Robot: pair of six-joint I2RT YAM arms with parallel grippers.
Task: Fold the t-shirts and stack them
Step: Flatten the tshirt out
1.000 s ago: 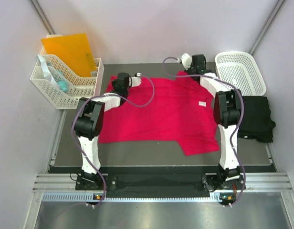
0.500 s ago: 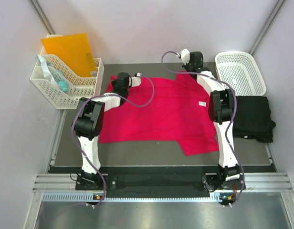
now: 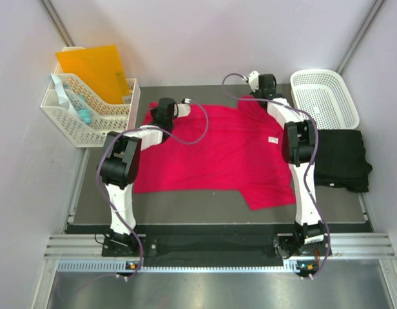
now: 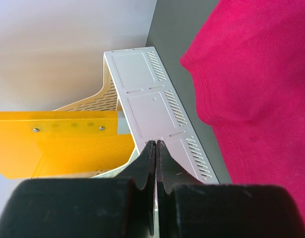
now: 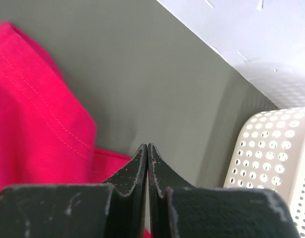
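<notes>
Right wrist: right end effector [image 5: 146, 147] closed, perhaps pinching red t-shirt [image 5: 38, 124].

Left arm [image 3: 121, 164], right arm [image 3: 300, 145] outstretched, jaws together.

We read the bright pinkish-red t-shirt [image 3: 211, 151] as soft matt cloth with stitched hems. Black t-shirt [image 3: 343, 161]: matt cloth too. White perforated basket [image 3: 348, 96] and white slotted file rack [image 4: 152, 104]: smooth plastic. Orange folder [image 4: 53, 144]: glossy, translucent plastic. Grey counter [image 5: 142, 74]: matt. Right tool [image 5: 146, 147]: scuffed black fingers [image 5: 125, 181].
</notes>
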